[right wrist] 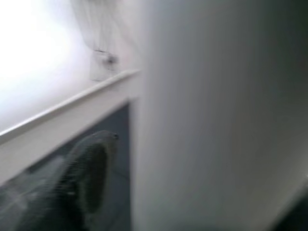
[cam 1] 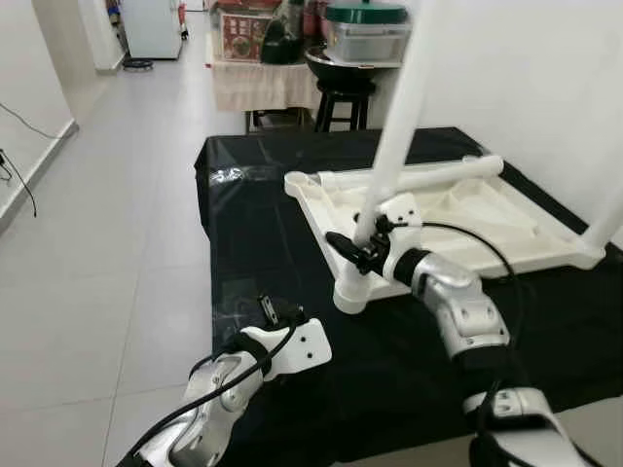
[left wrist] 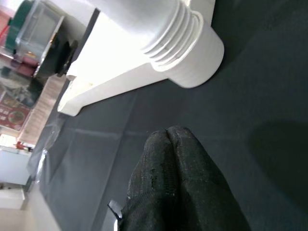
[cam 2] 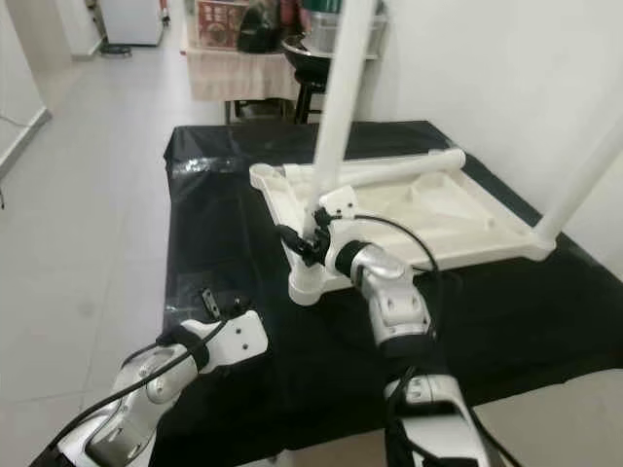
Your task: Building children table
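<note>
Right tool [cam 1: 352, 251]: at the low end of the near table leg [cam 1: 394, 156], its black fingers set around the leg just above the socket; one finger [right wrist: 89, 168] shows dark beside the blurred white tube in the right wrist view. It holds the leg.
Left tool [left wrist: 175, 144]: low on the robot's left, over the black sheet [cam 1: 263, 243], its two black fingers pressed tip to tip with nothing between them; apart from the table.
Near table leg: a white tube standing tilted up out of the near corner socket [cam 1: 350, 295], rising past the top edge of the head view. Ribbed threads show where it enters the socket in the left wrist view.
Table top [cam 1: 467, 219]: white plastic, lying upside down on the sheet, its ribbed underside facing up.
Other legs: one white leg [cam 1: 428, 178] lies along the far edge of the table top; another [cam 2: 584, 180] rises slanted from the corner on the robot's right.
Sheet: black, glossy, spread over the work table under the table top and both arms.
Background: a black stool [cam 1: 341, 102] and a small bench [cam 1: 255, 83] covered with a pale cloth stand beyond the sheet, by the white wall [cam 1: 526, 78]; a clear box with a green lid [cam 1: 366, 29] sits above the stool.
</note>
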### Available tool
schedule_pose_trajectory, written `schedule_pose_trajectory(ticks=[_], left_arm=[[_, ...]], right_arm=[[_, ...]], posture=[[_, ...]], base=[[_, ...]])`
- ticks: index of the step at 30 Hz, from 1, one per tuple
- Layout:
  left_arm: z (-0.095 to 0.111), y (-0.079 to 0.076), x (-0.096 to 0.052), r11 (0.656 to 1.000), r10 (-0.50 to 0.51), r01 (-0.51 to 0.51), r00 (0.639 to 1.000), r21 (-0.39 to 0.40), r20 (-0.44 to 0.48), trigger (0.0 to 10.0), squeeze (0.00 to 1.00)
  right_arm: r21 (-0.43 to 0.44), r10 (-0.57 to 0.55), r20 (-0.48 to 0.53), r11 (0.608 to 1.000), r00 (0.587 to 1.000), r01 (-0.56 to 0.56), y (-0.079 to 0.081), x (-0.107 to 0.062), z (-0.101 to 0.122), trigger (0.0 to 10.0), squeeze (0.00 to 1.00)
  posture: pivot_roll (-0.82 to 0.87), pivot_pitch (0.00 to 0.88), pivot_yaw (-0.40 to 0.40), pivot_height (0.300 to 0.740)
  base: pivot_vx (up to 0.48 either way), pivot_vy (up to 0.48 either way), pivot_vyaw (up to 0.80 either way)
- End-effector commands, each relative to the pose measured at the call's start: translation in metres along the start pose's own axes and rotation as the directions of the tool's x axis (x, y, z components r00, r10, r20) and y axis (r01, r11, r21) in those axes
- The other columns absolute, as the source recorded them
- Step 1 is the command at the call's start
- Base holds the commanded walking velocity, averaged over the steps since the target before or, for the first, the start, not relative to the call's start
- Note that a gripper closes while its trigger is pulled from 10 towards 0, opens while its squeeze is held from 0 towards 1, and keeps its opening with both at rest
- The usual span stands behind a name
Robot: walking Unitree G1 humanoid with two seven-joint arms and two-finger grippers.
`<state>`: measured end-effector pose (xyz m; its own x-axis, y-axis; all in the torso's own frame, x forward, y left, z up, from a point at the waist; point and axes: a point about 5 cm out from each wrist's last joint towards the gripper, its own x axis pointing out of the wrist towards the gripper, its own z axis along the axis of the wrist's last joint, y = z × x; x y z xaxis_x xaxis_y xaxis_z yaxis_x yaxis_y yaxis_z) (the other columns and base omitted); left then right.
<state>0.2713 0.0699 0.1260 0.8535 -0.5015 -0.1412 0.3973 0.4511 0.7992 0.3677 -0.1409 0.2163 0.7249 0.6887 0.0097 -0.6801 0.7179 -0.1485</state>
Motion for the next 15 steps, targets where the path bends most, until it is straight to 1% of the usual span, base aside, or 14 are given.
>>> schedule_pose_trajectory(ticks=[1, 2, 3, 4, 5, 6, 7, 8, 10, 11, 12, 13, 14, 15], left_arm=[[-0.003, -0.003, 0.0, 1.0, -0.017, 0.017, 1.0, 0.002, -0.02, 10.0, 0.0], [-0.004, -0.003, 0.0, 1.0, -0.018, 0.018, 1.0, 0.003, -0.022, 10.0, 0.0], [-0.004, -0.003, 0.0, 1.0, -0.018, 0.018, 1.0, 0.003, -0.022, 10.0, 0.0], [-0.004, -0.002, 0.001, 1.0, -0.017, 0.018, 1.0, 0.004, -0.023, 10.0, 0.0], [-0.005, -0.002, 0.001, 1.0, -0.018, 0.018, 1.0, 0.005, -0.025, 10.0, 0.0], [-0.005, -0.002, 0.001, 1.0, -0.018, 0.018, 1.0, 0.005, -0.025, 10.0, 0.0], [-0.006, -0.002, 0.001, 1.0, -0.018, 0.018, 0.999, 0.006, -0.027, 10.0, 0.0], [-0.006, -0.002, 0.001, 1.0, -0.018, 0.018, 0.999, 0.006, -0.027, 10.0, 0.0], [-0.008, -0.002, 0.002, 1.0, -0.018, 0.018, 0.999, 0.005, -0.03, 10.0, 0.0], [-0.009, -0.001, 0.003, 1.0, -0.018, 0.019, 0.999, 0.005, -0.032, 10.0, 0.0], [-0.009, -0.001, 0.003, 1.0, -0.018, 0.019, 0.999, 0.005, -0.032, 10.0, 0.0], [-0.011, -0.001, 0.003, 1.0, -0.02, 0.02, 0.999, 0.005, -0.034, 10.0, 0.0], [-0.011, -0.001, 0.003, 1.0, -0.02, 0.02, 0.999, 0.005, -0.034, 10.0, 0.0], [-0.011, -0.002, 0.003, 1.0, -0.02, 0.02, 0.999, 0.006, -0.035, 10.0, 0.0]], right_arm=[[-0.034, 0.072, 0.037, 0.997, 0.997, -0.071, 0.004, 0.001, 0.01, 10.0, 1.0], [-0.051, 0.143, 0.039, 0.989, 0.989, -0.141, 0.006, 0.0, 0.014, 10.0, 1.0], [-0.051, 0.143, 0.039, 0.989, 0.989, -0.141, 0.006, 0.0, 0.014, 10.0, 1.0], [-0.092, 0.225, 0.024, 0.971, 0.974, -0.222, 0.008, 0.001, 0.017, 10.0, 0.0], [-0.095, 0.289, 0.018, 0.953, 0.957, -0.287, 0.008, 0.002, 0.019, 10.0, 0.0], [-0.095, 0.289, 0.018, 0.953, 0.957, -0.287, 0.008, 0.002, 0.019, 10.0, 0.0], [-0.098, 0.362, 0.012, 0.928, 0.932, -0.359, 0.01, 0.003, 0.02, 10.0, 0.0], [-0.098, 0.362, 0.012, 0.928, 0.932, -0.359, 0.01, 0.003, 0.02, 10.0, 0.0], [-0.076, 0.469, -0.029, 0.88, 0.883, -0.469, 0.01, 0.01, 0.018, 10.0, 0.0], [-0.059, 0.496, -0.056, 0.865, 0.867, -0.499, 0.01, 0.014, 0.015, 10.0, 0.0], [-0.059, 0.496, -0.056, 0.865, 0.867, -0.499, 0.01, 0.014, 0.015, 10.0, 0.0], [0.018, 0.49, -0.079, 0.871, 0.868, -0.49, 0.01, 0.022, 0.006, 3.2, 0.0], [0.018, 0.49, -0.079, 0.871, 0.868, -0.49, 0.01, 0.022, 0.006, 3.2, 0.0], [0.053, 0.48, -0.078, 0.877, 0.874, -0.477, 0.01, 0.024, 0.002, 3.2, 0.0]], posture=[[0.04, 0.032, -0.078, 0.74], [0.05, 0.03, -0.078, 0.74], [0.05, 0.03, -0.078, 0.74], [0.05, 0.028, -0.08, 0.74], [0.06, 0.028, -0.081, 0.74], [0.06, 0.028, -0.081, 0.74], [0.06, 0.024, -0.085, 0.74], [0.06, 0.024, -0.085, 0.74], [0.08, 0.016, -0.085, 0.74], [0.08, 0.014, -0.078, 0.74], [0.08, 0.014, -0.078, 0.74], [0.08, 0.01, -0.073, 0.74], [0.08, 0.01, -0.073, 0.74], [0.08, 0.01, -0.073, 0.74]], base=[[0.0, 0.0, 0.0], [0.0, 0.0, 0.0], [0.0, 0.0, 0.0], [0.0, 0.0, 0.0], [0.0, 0.0, 0.0], [0.0, 0.0, 0.0], [0.0, 0.0, 0.0], [0.0, 0.0, 0.0], [0.0, 0.0, 0.0], [0.0, 0.0, 0.0], [0.0, 0.0, 0.0], [0.0, 0.0, 0.0], [0.0, 0.0, 0.0], [0.0, 0.0, 0.0]])
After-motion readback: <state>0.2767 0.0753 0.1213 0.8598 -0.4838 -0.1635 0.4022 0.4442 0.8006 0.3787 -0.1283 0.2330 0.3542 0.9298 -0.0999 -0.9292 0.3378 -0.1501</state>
